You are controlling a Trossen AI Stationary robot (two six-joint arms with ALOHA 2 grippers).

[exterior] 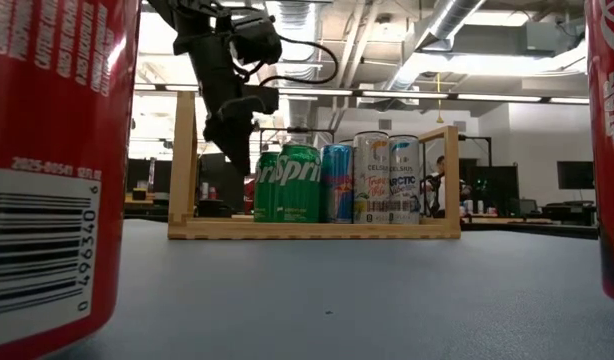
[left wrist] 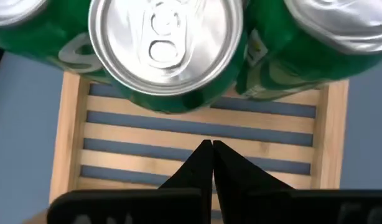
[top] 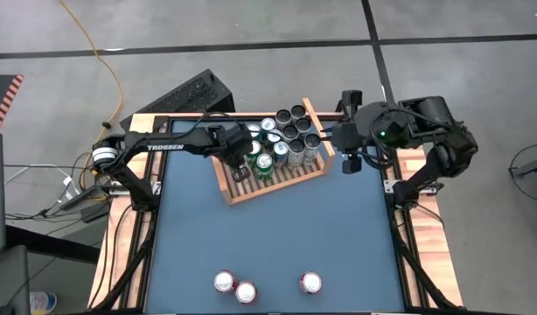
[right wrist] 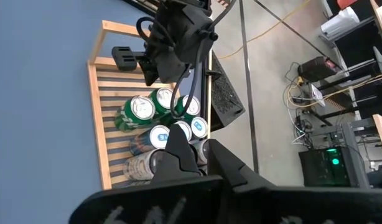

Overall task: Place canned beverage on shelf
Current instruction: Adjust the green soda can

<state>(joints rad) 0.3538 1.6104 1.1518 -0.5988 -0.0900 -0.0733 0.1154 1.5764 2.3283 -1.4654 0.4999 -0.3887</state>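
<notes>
Blue-grey matte tabletop (top: pixel 277 236) fills most of my overhead view, framed by pale wooden side rails. On its far half sits the light-brown wooden slatted shelf (top: pixel 273 179), turned at a slight angle, with low raised boards along its sides. Its far part holds a cluster of upright cans: dark-topped ones at the right, silver and blue ones in the middle, and green soda cans (top: pixel 264 163) at the open-slat edge (from the table-level camera they read as one row between the end boards).

My left gripper (left wrist: pixel 211 149) hangs over the bare slats just beside the green cans, fingers pressed together with nothing between them. The right gripper (top: pixel 348 164) waits at the shelf's right end, off the rack, also clenched on nothing.

Three red cans with silver tops (top: pixel 245 291) stand near the table's front edge, well apart from the shelf; two touch or nearly touch, the third stands off to the right.
</notes>
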